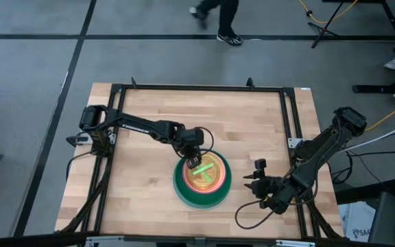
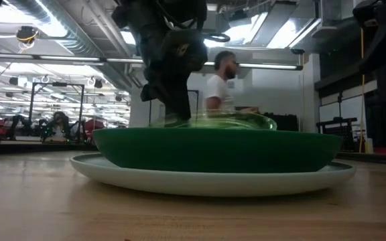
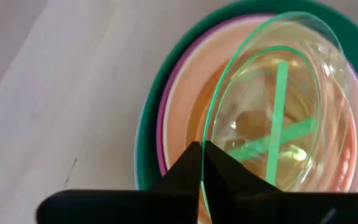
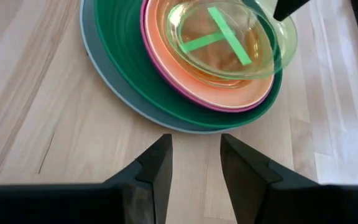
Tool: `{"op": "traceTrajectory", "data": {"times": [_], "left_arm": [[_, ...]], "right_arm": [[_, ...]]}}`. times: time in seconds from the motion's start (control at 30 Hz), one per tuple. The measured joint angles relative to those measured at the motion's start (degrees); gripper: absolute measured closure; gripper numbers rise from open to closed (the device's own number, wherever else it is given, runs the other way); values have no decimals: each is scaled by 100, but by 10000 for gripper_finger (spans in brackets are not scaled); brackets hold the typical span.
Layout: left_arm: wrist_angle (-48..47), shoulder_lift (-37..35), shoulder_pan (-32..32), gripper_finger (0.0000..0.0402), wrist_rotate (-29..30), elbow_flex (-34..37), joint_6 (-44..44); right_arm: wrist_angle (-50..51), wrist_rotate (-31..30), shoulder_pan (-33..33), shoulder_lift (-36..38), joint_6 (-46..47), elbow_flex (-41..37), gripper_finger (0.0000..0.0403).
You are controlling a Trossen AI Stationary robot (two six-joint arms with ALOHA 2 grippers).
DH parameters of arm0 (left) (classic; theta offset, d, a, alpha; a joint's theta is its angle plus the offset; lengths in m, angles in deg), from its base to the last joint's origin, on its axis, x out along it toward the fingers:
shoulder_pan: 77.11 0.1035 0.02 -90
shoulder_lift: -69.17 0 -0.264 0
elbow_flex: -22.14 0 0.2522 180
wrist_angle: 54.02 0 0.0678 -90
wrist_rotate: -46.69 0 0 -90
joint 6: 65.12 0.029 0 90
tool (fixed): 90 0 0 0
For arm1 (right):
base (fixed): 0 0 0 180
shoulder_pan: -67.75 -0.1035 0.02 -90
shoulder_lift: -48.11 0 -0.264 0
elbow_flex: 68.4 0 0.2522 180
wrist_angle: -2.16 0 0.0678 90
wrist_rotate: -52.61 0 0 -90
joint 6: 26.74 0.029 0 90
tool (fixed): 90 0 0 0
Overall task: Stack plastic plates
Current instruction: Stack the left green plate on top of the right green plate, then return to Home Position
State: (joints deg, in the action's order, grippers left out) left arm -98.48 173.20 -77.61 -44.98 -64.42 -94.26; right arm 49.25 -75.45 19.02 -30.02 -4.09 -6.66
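Dark green plate [image 2: 213, 150] nests on a light blue plate [image 2: 213, 179] mid-worktop, magenta, peach and clear lime plate [image 4: 219, 40] inside; left gripper [image 1: 195, 162] pinches its rim; right gripper [image 1: 255, 180] jaws apart nearby.

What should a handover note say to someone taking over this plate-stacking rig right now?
Left claw: shut on the rim of a lime green plate, held tilted over the stack.
Right claw: open, empty, above the table beside the stack.
Stack, bottom up: light blue plate, dark green plate, magenta plate, peach plate, then smaller translucent ones that cannot be told apart.
Done: no loose plates visible.
Left: lower the lime plate flat and release.
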Motion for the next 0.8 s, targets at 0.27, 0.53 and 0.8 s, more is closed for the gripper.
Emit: {"op": "traceTrajectory", "data": {"times": [0.27,0.53,0.8], "left_arm": [[56,-8,0,325,59,0,-24],[-197,-846,-276,310,420,4,407],[500,-1589,-742,312,960,506,1741]], "right_arm": [[-1,-7,0,0,-3,0,276],[-33,5,0,0,101,0,276],[-173,164,16,35,-372,0,276]]}}
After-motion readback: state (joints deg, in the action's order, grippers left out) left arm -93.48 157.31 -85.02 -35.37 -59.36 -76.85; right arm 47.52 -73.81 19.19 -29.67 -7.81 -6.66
